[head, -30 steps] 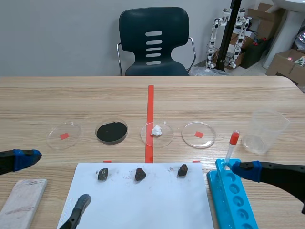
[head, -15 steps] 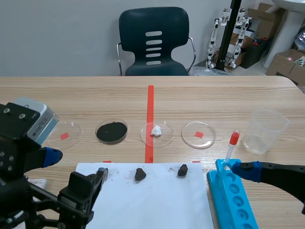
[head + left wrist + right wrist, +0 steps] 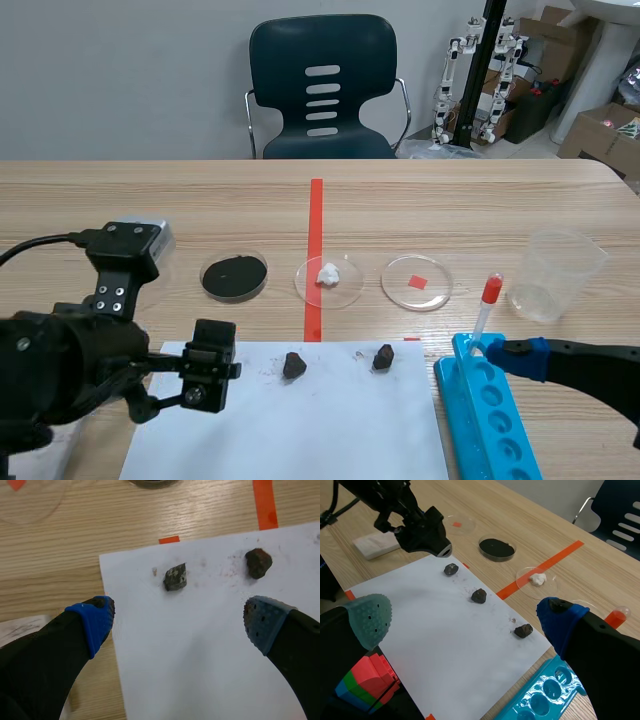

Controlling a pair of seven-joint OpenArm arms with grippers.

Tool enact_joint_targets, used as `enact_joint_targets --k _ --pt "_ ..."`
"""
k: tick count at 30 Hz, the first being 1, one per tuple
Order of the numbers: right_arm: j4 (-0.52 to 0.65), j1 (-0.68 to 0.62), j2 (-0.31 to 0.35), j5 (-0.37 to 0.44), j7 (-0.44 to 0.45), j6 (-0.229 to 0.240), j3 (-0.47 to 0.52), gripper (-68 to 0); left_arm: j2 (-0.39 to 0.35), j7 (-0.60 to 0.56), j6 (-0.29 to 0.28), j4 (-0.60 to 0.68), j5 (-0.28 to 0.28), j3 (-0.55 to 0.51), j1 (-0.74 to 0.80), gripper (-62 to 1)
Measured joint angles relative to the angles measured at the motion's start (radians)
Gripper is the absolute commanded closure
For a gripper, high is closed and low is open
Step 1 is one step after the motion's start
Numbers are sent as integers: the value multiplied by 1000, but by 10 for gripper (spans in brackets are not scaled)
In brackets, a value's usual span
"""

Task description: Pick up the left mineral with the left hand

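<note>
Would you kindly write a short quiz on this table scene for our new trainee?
1. How many minerals lie on the white paper?
2. The left gripper is: A) open, with the left mineral just ahead of it, untouched; B) shut on that mineral; C) shut on nothing.
3. True or false: the dish of black powder stands on the white paper.
Key: 1. Three. 2. A. 3. False; it stands on the bare table, beyond the paper.
</note>
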Motion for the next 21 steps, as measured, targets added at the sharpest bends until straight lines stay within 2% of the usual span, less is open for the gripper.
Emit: enact_joint_targets --k 7,10,17,21 --pt "0 0 0 0 0 0 0 -606 0 101 157 -78 -1 71 -146 -542" --pt "0 0 0 0 0 0 0 -606 0 154 206 -129 -3 118 -209 -542" --pt "0 0 0 0 0 0 0 -606 31 238 238 -224 -8 177 -282 -542" --pt "0 0 0 0 0 0 0 -606 79 270 238 -278 23 177 -319 -542"
